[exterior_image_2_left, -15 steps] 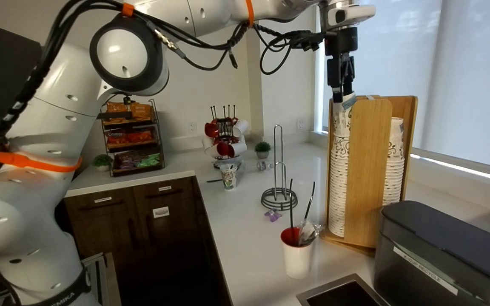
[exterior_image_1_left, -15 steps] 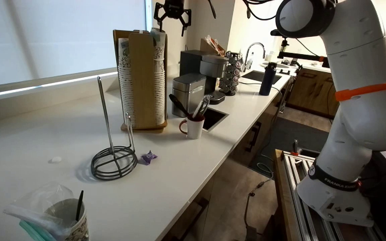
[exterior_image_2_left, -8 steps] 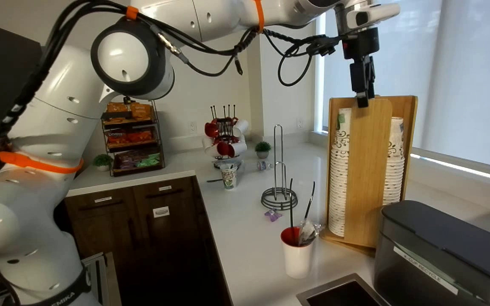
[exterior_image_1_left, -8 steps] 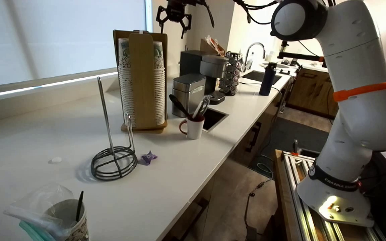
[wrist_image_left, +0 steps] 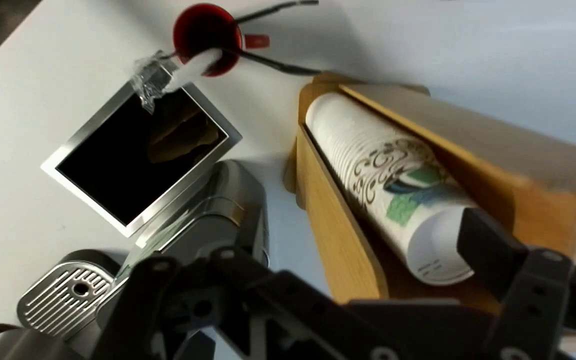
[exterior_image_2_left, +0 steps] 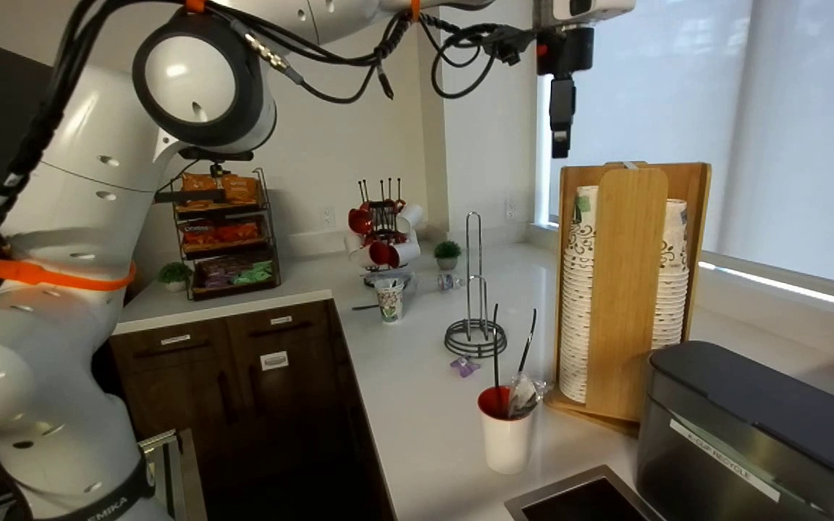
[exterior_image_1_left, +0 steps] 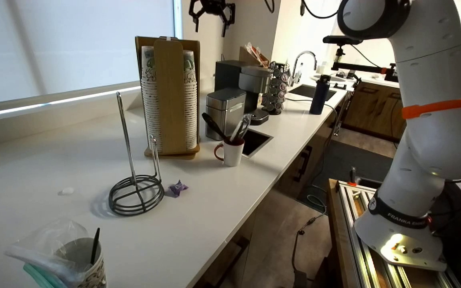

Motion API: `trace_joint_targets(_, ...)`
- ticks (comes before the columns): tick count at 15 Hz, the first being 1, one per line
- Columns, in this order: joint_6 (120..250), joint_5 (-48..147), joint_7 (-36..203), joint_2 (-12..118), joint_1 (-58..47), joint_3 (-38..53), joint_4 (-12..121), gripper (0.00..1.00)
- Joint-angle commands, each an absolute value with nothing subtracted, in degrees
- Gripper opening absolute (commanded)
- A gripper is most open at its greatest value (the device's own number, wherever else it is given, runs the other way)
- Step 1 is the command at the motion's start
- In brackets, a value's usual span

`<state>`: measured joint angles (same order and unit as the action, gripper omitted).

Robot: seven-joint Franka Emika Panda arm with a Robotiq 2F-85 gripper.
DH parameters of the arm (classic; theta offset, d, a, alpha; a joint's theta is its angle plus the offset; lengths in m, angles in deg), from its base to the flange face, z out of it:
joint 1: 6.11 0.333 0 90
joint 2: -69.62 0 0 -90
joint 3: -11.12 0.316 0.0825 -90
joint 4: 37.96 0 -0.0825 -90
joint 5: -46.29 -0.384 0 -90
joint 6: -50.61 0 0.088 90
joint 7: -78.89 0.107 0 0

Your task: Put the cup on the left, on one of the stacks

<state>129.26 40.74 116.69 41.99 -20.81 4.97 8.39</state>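
A tall wooden cup holder stands on the counter with stacks of white patterned paper cups. It also shows in an exterior view and the wrist view. A paper cup sits upside down on top of the stack on the robot's side, and it shows in an exterior view and the wrist view. Another stack is in the holder. My gripper is open and empty, above and beside the holder top. In the wrist view its fingers are spread apart.
A red-white mug with utensils stands before the holder. A wire towel stand, a purple wrapper and a cup with a plastic bag are on the counter. A steel bin stands beside the holder.
One second ago my gripper was at a slightly raised cup atop the stack. The cup now sits lower on it. The gripper has come away, moved sideways and risen.
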Motion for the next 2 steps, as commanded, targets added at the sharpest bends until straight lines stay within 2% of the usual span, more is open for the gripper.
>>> trace_joint_targets(1, 123.04, 41.89, 108.3, 48.47, -19.28, 6.64, 11.14, 1.0)
trace_joint_targets(2, 125.73, 40.94, 112.45, 44.79, -19.98, 5.89, 8.52, 1.0)
